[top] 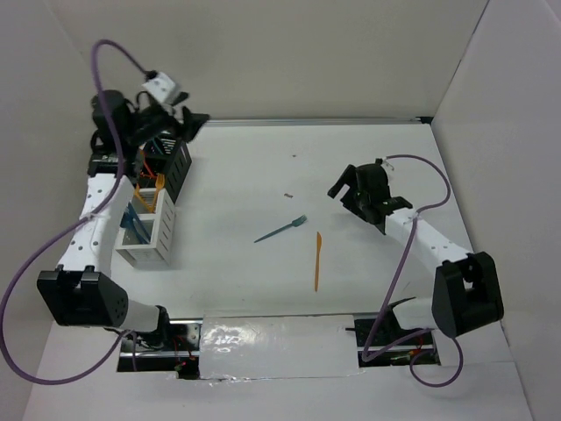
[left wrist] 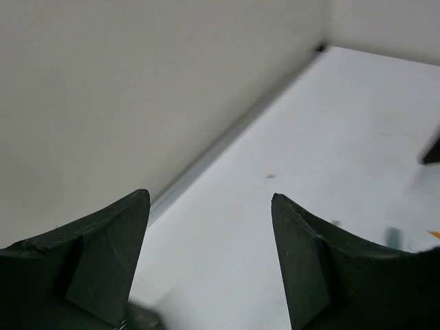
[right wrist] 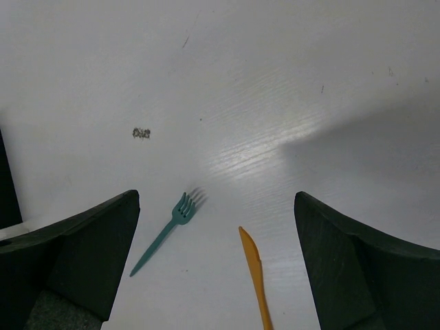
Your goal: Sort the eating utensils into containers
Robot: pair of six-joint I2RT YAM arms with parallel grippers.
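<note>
A teal fork (top: 280, 229) and an orange knife (top: 317, 261) lie loose on the white table; both also show in the right wrist view, the fork (right wrist: 165, 234) left of the knife (right wrist: 254, 275). The black caddy (top: 168, 161) stands at the far left with orange utensils in it. The white caddy (top: 149, 228) stands in front of it and holds blue and orange utensils. My left gripper (top: 180, 123) is open and empty above the black caddy, its fingers (left wrist: 103, 254) over bare table. My right gripper (top: 355, 189) is open and empty, above and to the right of the loose utensils.
White walls close in the table at the back and both sides. A small dark speck (top: 287, 193) lies on the table near the middle. A taped strip (top: 272, 342) runs along the near edge between the arm bases.
</note>
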